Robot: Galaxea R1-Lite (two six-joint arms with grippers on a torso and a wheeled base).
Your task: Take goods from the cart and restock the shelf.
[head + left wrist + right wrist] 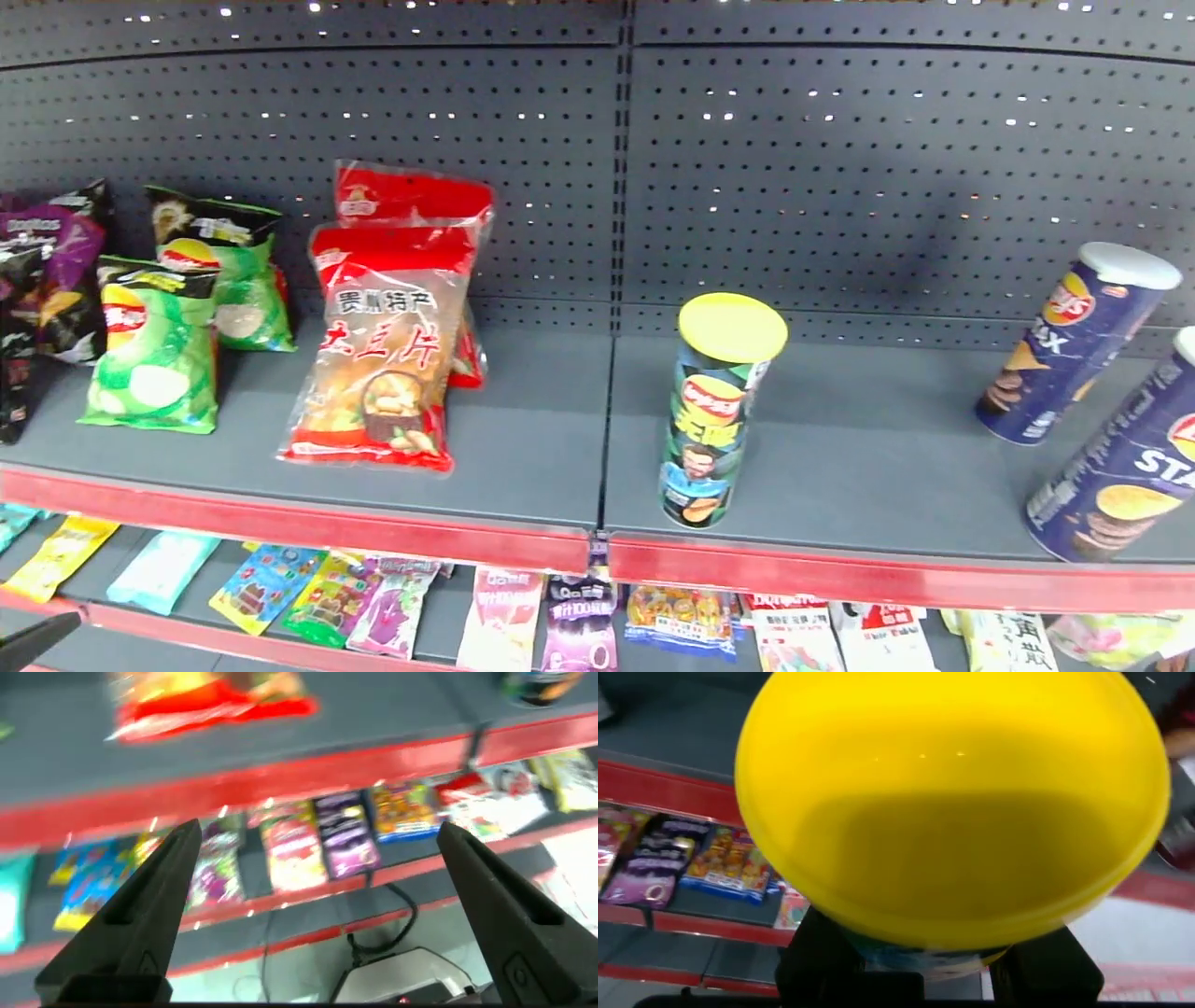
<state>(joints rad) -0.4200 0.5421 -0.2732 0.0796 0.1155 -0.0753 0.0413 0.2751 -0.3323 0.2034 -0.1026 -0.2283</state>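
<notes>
The yellow-lidded chip can [952, 803] sits in the right gripper [924, 971], whose jaws are clamped on its body just under the lid. The lid faces the wrist camera, and the can is held in front of the shelf's red front strip [663, 784], above the sweet packets [729, 863] on the lower shelf.

The left gripper [318, 831] points at the same shelving. Its dark fingers [140, 915] are spread wide with nothing between them, and beyond them are the red strips and the row of packets.

On the grey upper shelf [523, 448], a green chip can [714, 420] with a yellow lid stands upright near the front edge, just right of the seam between the two shelf boards. Well apart to its right stand two blue chip cans [1074, 345], one behind the other. Left of the seam, two red snack bags [387, 373] lean one in front of the other. Farther left are two green chip bags [154, 355], then dark chip bags [47, 271] at the end. The lower shelf [448, 607] carries small packets lying flat in a row.
</notes>
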